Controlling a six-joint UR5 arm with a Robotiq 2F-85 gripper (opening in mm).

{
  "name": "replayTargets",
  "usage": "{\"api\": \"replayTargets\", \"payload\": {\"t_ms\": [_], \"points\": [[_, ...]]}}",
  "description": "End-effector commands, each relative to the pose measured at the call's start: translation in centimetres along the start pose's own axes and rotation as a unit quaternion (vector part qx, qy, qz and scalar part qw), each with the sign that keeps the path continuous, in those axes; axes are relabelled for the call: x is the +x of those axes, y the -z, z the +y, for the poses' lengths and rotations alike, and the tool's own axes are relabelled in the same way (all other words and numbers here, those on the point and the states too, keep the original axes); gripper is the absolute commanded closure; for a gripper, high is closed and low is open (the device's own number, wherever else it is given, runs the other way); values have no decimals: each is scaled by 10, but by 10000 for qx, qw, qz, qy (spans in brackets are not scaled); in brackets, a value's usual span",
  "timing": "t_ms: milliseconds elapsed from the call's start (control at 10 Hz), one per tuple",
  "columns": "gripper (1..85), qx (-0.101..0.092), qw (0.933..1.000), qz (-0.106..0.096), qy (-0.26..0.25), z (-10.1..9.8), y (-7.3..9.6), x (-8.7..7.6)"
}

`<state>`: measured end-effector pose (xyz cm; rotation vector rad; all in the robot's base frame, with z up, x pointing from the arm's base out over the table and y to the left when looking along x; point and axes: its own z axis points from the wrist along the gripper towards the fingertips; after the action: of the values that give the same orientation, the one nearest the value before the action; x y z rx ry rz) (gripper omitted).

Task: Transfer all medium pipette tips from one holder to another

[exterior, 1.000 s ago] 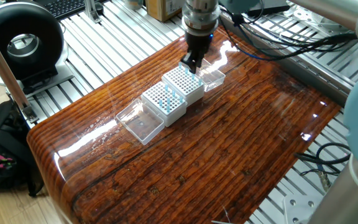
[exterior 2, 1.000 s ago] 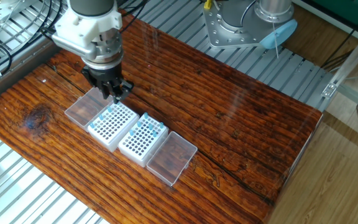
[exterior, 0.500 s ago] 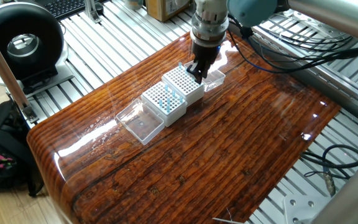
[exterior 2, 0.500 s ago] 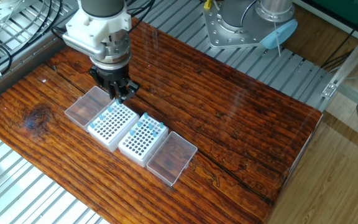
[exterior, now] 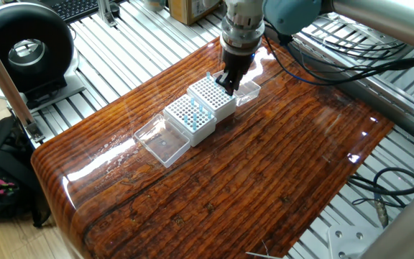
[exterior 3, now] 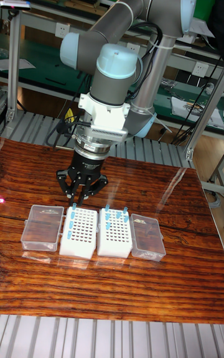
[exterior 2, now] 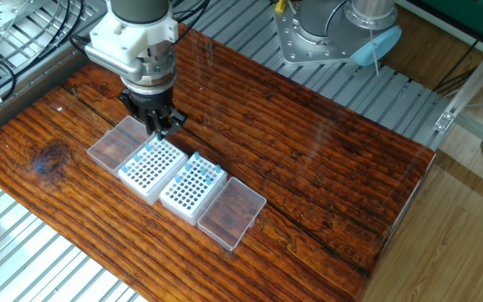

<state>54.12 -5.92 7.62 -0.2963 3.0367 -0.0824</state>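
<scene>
Two white tip holders are standing side by side in the middle of the wooden counter (exterior 2: pixel 325 151), touching each other, and two clear plastic lids are lying at the outer ends of the row, one beside each holder.

The holder under the arm (exterior 3: pixel 79 232) is carrying very few medium pipette tips (exterior 3: pixel 115 211): in the tall fixed view I am counting about four light-blue ones along its left edge. The other holder (exterior 3: pixel 114 234) is carrying more of them, around six, gathered in its rear half. The exact numbers are hard to tell, because the tips are very small.

The gripper (exterior 3: pixel 81 197) is hanging just above the rear edge of the first holder, pointing straight down. Its fingers (exterior 2: pixel 164 122) are drawn close together, but whether a tip is sitting between them cannot be told.

One lid (exterior 3: pixel 42 227) is lying beside that holder; the second lid (exterior 3: pixel 147 237) is lying beside the fuller one.
</scene>
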Motion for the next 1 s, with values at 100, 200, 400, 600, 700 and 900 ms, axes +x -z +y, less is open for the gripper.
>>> {"api": "replayTargets", "payload": {"t_ms": [100,200,400,600,700,900], "points": [[580,-35,10000,22,-21,0,4,0],[577,-51,10000,66,-22,2,8,1],[567,-53,9998,198,-21,2,9,8],[553,-79,9996,256,-38,3,9,11],[550,-148,9995,258,-112,7,9,11],[550,-5,9993,338,-179,0,9,15]]}}
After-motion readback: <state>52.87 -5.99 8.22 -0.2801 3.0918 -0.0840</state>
